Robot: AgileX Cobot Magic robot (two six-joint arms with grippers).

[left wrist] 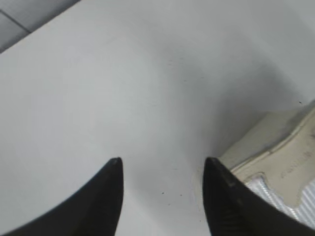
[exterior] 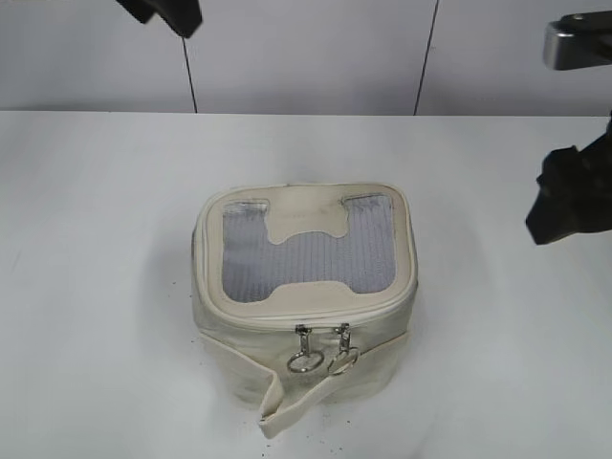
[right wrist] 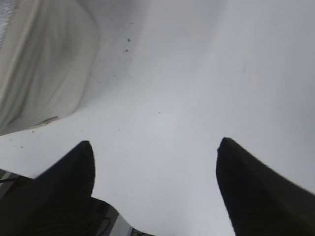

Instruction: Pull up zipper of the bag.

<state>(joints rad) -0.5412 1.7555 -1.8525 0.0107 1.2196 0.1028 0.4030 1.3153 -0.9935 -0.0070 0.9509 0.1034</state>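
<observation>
A cream bag (exterior: 304, 316) with a grey mesh top stands on the white table (exterior: 96, 239). Two metal zipper pulls with rings (exterior: 323, 352) hang side by side at its front rim. A corner of the bag shows in the left wrist view (left wrist: 280, 162), and its side in the right wrist view (right wrist: 39, 69). My left gripper (left wrist: 162, 164) is open and empty, above the table to the bag's far left; its arm shows at the top left of the exterior view (exterior: 167, 13). My right gripper (right wrist: 155, 147) is open and empty over bare table, right of the bag; its arm is at the right edge (exterior: 572, 196).
A loose cream strap (exterior: 296, 406) hangs across the bag's front. Small dark specks lie on the table around the bag. A grey panelled wall (exterior: 306, 48) stands behind the table.
</observation>
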